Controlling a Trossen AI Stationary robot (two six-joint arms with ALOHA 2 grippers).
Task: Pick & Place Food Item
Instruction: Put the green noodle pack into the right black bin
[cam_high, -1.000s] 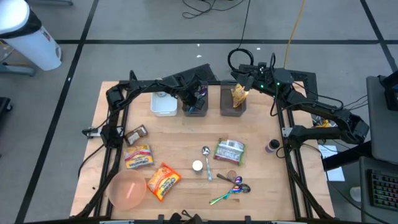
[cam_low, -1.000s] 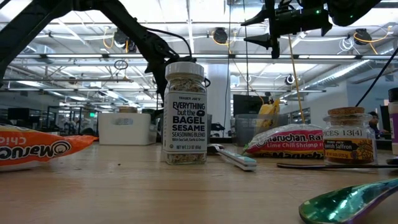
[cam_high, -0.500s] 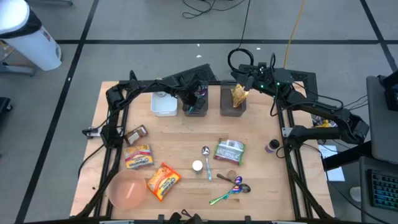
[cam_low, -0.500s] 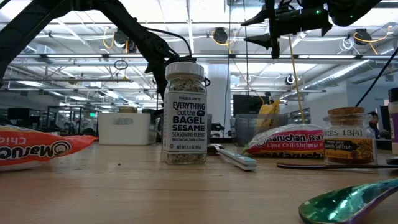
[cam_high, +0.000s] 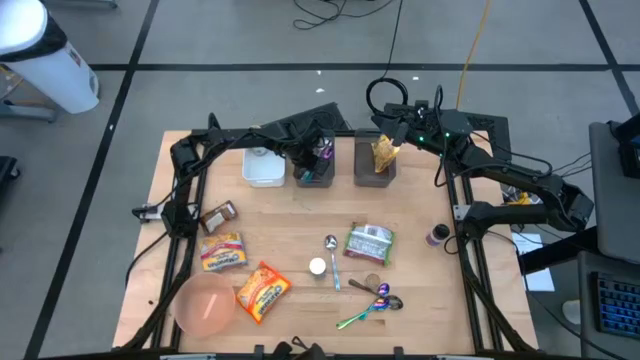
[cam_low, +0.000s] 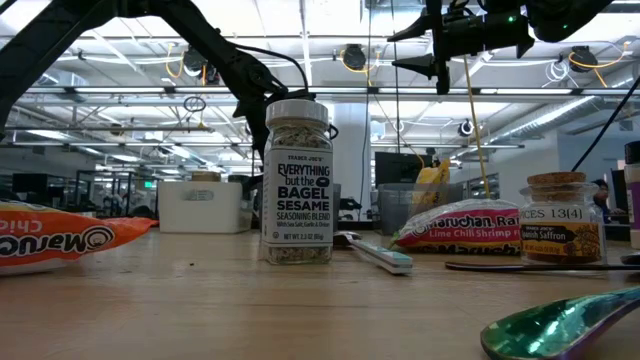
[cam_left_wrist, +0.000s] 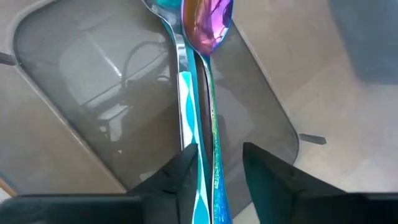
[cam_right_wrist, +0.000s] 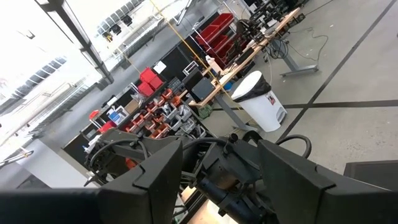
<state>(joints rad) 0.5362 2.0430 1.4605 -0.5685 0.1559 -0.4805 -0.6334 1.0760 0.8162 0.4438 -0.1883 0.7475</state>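
On the wooden desk (cam_high: 300, 240), the left gripper (cam_high: 318, 158) hangs over a grey bin (cam_left_wrist: 74, 93), jaws parted around iridescent spoons (cam_left_wrist: 202, 93) clearly visible only in the wrist view; the right gripper (cam_high: 392, 128) hovers, jaws apart.

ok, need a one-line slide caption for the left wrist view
Left gripper fingers parted around an iridescent spoon lying in the grey bin beside a teal-handled utensil.

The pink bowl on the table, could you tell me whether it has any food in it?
No, the pink bowl near the table's front left corner shows only its bare inside in the high view.
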